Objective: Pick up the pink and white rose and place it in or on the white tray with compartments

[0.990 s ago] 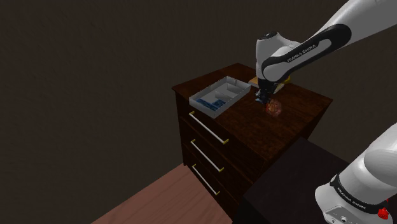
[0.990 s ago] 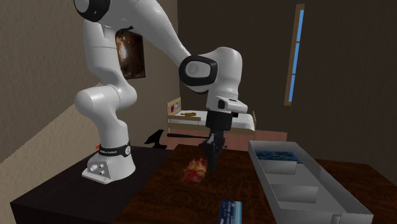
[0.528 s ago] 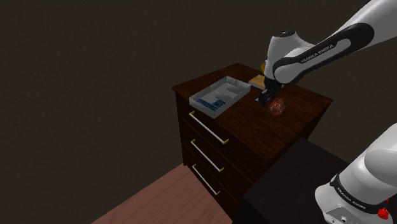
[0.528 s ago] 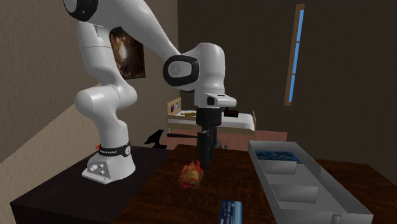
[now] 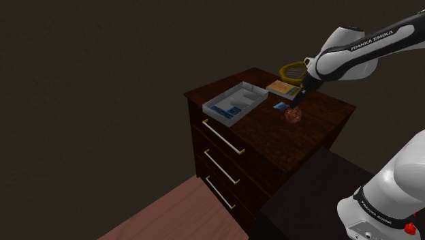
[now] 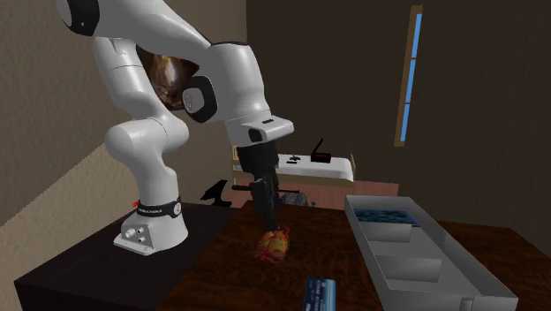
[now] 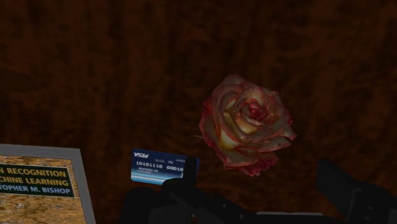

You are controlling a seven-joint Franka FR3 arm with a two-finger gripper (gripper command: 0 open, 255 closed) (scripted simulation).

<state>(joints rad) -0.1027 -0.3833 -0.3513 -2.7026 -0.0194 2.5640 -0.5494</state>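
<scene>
Dim walls (image 5: pixel 102 82) are enclosing a wooden dresser (image 5: pixel 272 140); we are holding our pincer (image 6: pixel 269 216) open-fingered just above the rose (image 7: pixel 247 125), which is lying on the dresser top beside a blue card (image 7: pixel 158 164) partly hidden by the pincer.

So I'm counting one rose (image 7: pixel 247 124), one white tray (image 6: pixel 413 267), one blue card (image 7: pixel 157 165), one book (image 7: pixel 38 184) and one yellow ring-shaped thing (image 5: pixel 293 69). I'm also seeing one dark wooden dresser (image 5: pixel 272 133), and it's showing three long handles (image 5: pixel 223 136). One white arm (image 6: pixel 146 141) is reaching over, and one picture (image 6: pixel 169 72) is hanging on the wall.
</scene>
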